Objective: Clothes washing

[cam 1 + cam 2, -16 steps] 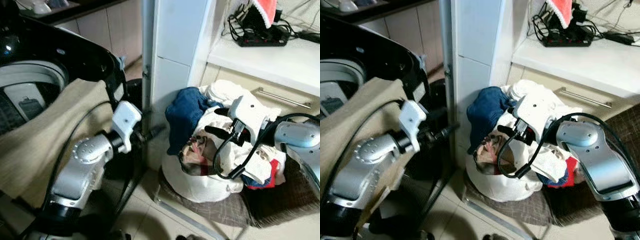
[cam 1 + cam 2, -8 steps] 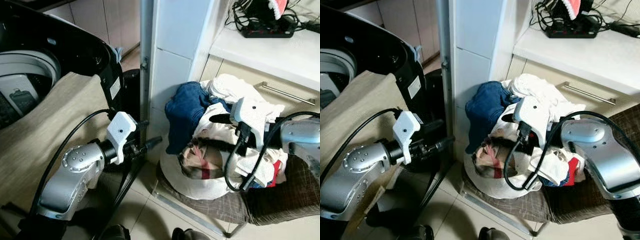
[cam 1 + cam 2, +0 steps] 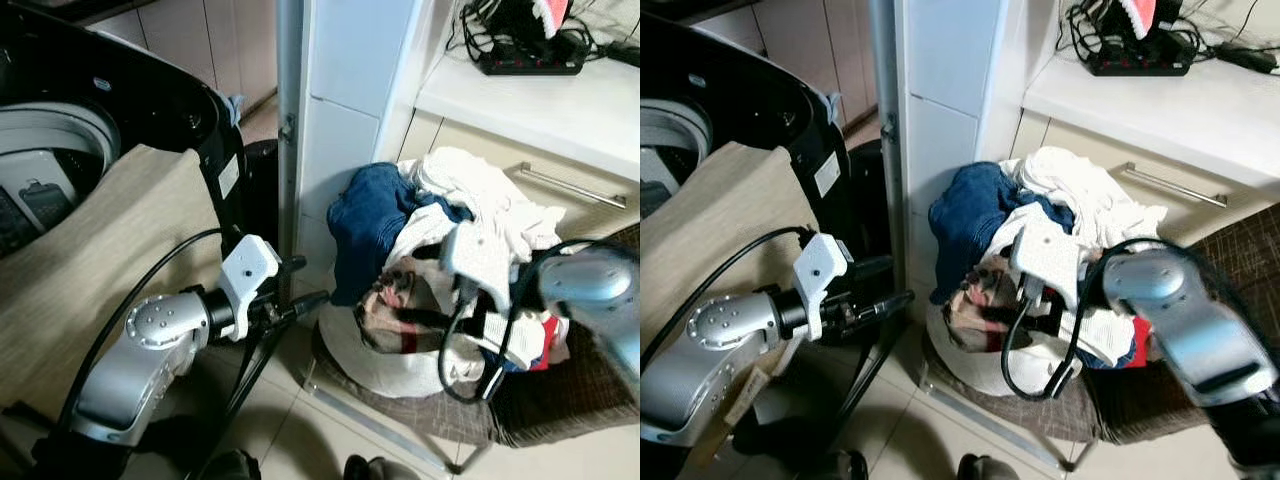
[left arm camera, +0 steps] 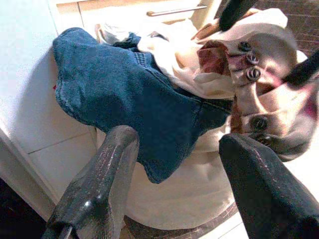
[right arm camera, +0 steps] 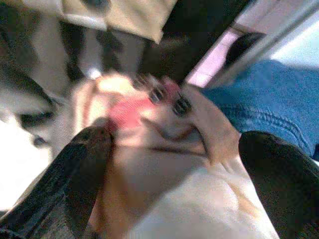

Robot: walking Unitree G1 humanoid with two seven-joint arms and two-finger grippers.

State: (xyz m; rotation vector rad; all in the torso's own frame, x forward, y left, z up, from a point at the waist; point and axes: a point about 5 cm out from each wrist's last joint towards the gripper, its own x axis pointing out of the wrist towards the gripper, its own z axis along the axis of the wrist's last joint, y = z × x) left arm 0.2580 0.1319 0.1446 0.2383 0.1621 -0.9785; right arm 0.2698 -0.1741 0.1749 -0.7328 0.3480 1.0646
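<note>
Right gripper has its jaws spread wide over the checked beige-and-red buttoned garment atop the white laundry basket's pile, beside blue denim jeans. Left gripper, jaws open too, hangs near the basket.

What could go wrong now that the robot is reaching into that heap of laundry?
The right claw is open over a plaid garment tangled in the pile, so a pull might drag the blue jeans or white clothes out too. The heaped basket could tip toward the floor. The arm's looping black cable hangs against the clothes and may snag.
</note>
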